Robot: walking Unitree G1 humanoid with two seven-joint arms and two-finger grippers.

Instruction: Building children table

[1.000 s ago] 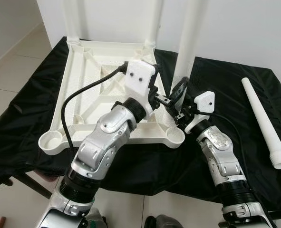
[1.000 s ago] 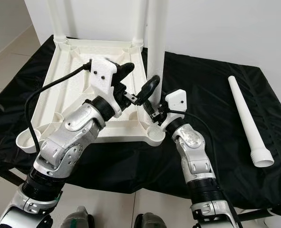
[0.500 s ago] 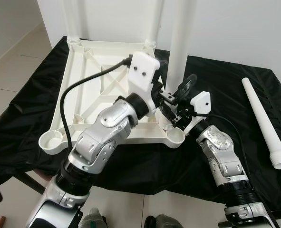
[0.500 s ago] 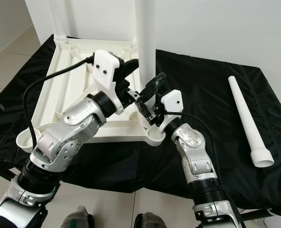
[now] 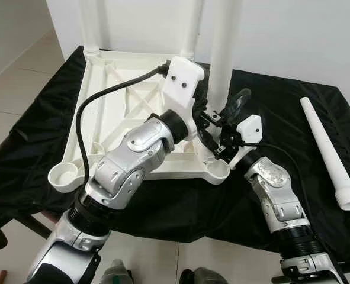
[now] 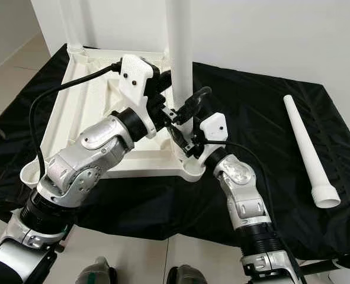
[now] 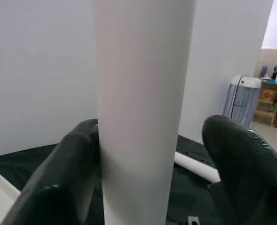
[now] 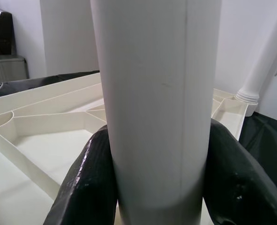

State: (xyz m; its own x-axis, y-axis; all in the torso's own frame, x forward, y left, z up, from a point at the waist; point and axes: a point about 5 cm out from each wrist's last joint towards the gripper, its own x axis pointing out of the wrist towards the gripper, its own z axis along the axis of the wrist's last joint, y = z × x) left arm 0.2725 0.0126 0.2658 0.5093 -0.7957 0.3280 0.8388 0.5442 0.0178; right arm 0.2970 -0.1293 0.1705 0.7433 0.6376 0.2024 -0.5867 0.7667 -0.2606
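Note:
The white table top (image 5: 112, 112) lies upside down on a black cloth. Two white legs (image 5: 89, 26) (image 5: 192, 29) stand in its far corners. A third leg (image 5: 222, 53) stands upright at the near right corner socket (image 5: 219, 171); how deep it sits is hidden by the grippers. My right gripper (image 5: 225, 127) is shut on this leg low down, with both fingers (image 8: 89, 183) pressed to the leg (image 8: 154, 103). My left gripper (image 5: 213, 115) reaches around the same leg (image 7: 143, 112) from the left. It is open: one finger (image 7: 63, 183) touches, the other stands apart.
A fourth loose leg (image 5: 331, 154) lies on the black cloth (image 5: 281, 106) at the right, flared end nearest me. The near left corner socket (image 5: 65, 174) holds nothing. A white wall stands close behind the table; tiled floor lies to the left.
The held leg has swung from a rightward tilt to upright and shifted left over the near right corner. My left gripper has risen and come around it.

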